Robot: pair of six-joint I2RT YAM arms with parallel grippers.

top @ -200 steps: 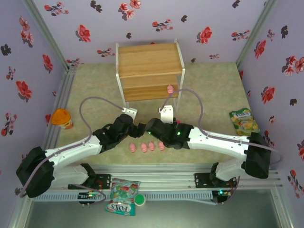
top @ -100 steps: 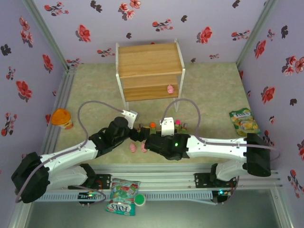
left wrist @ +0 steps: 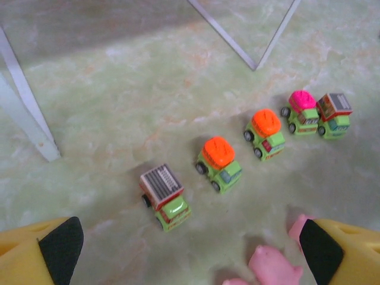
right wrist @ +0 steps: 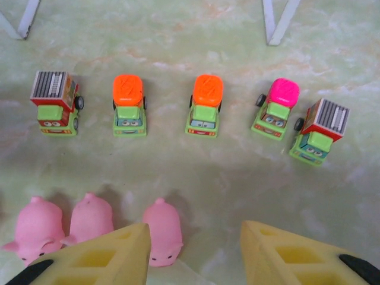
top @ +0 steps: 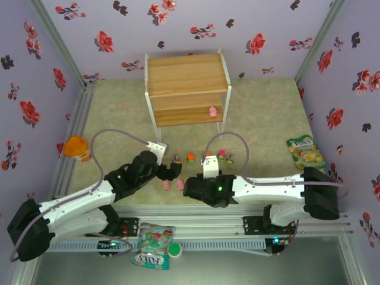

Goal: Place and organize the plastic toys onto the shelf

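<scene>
Glossy boxy cars (right wrist: 205, 107), rounded pink pigs (right wrist: 92, 217); left jaws wide, right jaws narrow, both empty.

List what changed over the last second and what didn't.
Both arms pulled back from the shelf toward the near edge, uncovering the row of five cars. The left gripper and right gripper hang open, holding nothing. Unchanged: the pig on the shelf's lower board, the pigs on the table.

5 cars (right wrist: 205, 113) are standing in a row on the table (top: 267, 107) before the shelf (top: 187, 74). 4 pigs (right wrist: 92, 217) are lying side by side just nearer than the row's left part. 1 pig (top: 212, 111) is sitting at the right end of the shelf's lower board (top: 181, 111).
</scene>
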